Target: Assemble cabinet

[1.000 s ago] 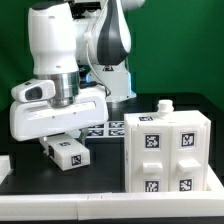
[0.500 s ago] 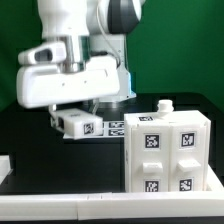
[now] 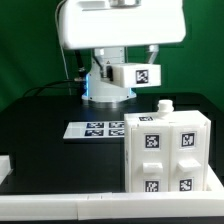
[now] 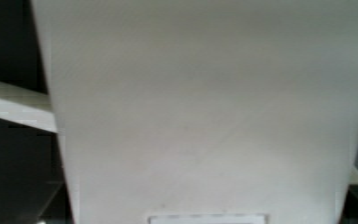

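The cabinet box (image 3: 166,150), white with several square marker tags on its front, stands on the black table at the exterior view's right. A small white peg (image 3: 163,105) sticks up from its top. My gripper (image 3: 126,66) is raised high above the table at the back and is shut on a white tagged block (image 3: 136,73), held up and to the left of the box. In the wrist view the block's plain white face (image 4: 202,110) fills nearly the whole picture and the fingertips show at the lower corners.
The marker board (image 3: 97,128) lies flat on the table left of the box. The arm's base (image 3: 106,88) stands behind it. A white part (image 3: 5,164) shows at the left edge. A pale strip (image 3: 60,208) runs along the table's front.
The gripper has risen from table level and moved toward the exterior view's right, carrying the tagged block up with it. The marker board, partly hidden before, now shows more fully.
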Controlling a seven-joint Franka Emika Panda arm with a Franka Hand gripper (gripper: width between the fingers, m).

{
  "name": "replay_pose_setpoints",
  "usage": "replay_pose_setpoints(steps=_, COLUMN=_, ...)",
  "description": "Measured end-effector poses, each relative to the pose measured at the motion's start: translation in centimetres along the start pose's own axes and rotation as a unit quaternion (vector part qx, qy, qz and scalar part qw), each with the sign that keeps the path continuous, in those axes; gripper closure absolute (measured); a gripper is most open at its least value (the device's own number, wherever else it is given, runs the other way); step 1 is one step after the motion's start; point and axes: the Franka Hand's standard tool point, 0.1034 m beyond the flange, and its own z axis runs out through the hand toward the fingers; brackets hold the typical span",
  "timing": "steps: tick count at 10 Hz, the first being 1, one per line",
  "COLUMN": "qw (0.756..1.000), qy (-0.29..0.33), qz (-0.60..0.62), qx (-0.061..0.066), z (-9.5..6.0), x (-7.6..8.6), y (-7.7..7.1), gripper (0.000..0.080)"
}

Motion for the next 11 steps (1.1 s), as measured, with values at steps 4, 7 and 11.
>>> replay_pose_setpoints(steps=4, qw=1.000, qy=-0.001, qz=-0.002, qx=0.002, z=0.7, x=1.0, y=0.2, gripper=0.0243)
replay_pose_setpoints(steps=7, qw=1.000, qy=-0.002, qz=-0.007, qx=0.006, z=1.0, x=1.4, y=-0.6, gripper=0.0243)
replay_pose_setpoints(steps=11, qw=1.000, qy=-0.003, qz=-0.008, qx=0.016, z=2.5, x=3.1, y=-2.2, gripper=0.0243)
